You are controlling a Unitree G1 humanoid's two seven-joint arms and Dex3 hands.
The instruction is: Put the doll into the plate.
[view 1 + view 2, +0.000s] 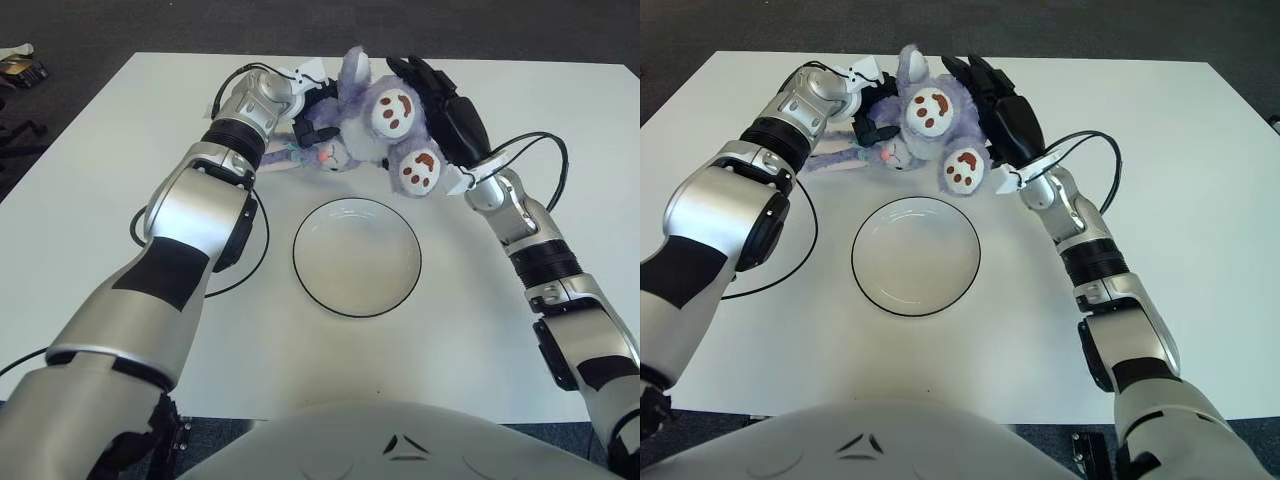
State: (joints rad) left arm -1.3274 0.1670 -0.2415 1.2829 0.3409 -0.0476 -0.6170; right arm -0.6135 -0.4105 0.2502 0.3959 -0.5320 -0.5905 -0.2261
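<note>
You have the doll [375,125], a soft, light plush that will squash and sag, pinched between the left hand [312,112] curled on its head side and the right hand [445,110] spread against its feet, just beyond the plate [357,257].

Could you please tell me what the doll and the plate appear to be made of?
The doll, held between the left hand and right hand, looks like soft lilac plush: fuzzy pile, stitched brown paw pads. The plate seems glazed ceramic, possibly melamine: smooth, glossy white with a thin dark rim.
</note>
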